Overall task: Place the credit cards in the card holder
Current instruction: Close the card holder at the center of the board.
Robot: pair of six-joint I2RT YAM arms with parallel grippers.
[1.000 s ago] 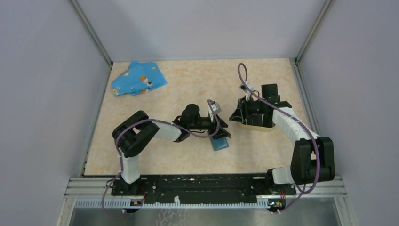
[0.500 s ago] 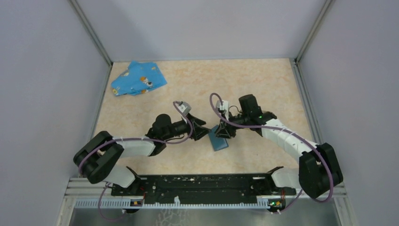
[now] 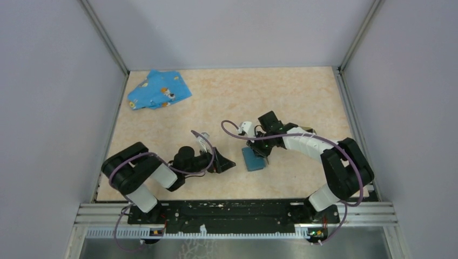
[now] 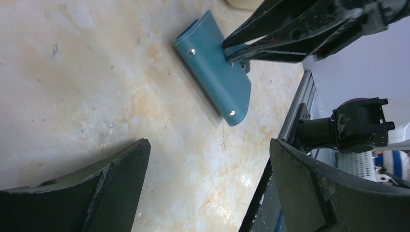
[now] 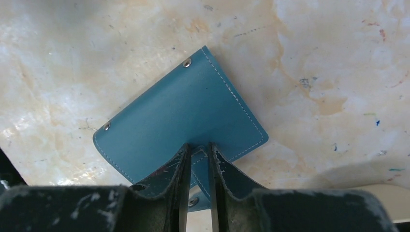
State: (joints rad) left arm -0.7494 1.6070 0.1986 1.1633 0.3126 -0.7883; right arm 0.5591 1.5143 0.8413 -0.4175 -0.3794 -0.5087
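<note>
The task looks barely begun: no credit cards show anywhere, loose or slotted, and I judge that the card holder is the blue case (image 5: 179,111), which lies flat and closed on the table (image 3: 227,97) near the middle, a little toward the near edge. The right gripper (image 5: 197,147) is down on the case's near-right edge, its jaws almost together, and they appear to pinch the small snap strap that sticks out from that edge. Whether the grip is firm cannot be told. The left gripper (image 4: 208,145) hangs low over the table just left of the case with its jaws spread wide and nothing between them. A separate box (image 5: 387,195) shows only as a pale tan edge at the lower right of the right wrist view, close beside the case on its right. From above the card holder is in plain view but closed, so its slots cannot be checked, though nothing suggests that a card is in them. The blue cloth (image 3: 158,90) lies at the far left, well apart from all this. Left to do, by my reading: open the case and put the credit cards into it
</note>
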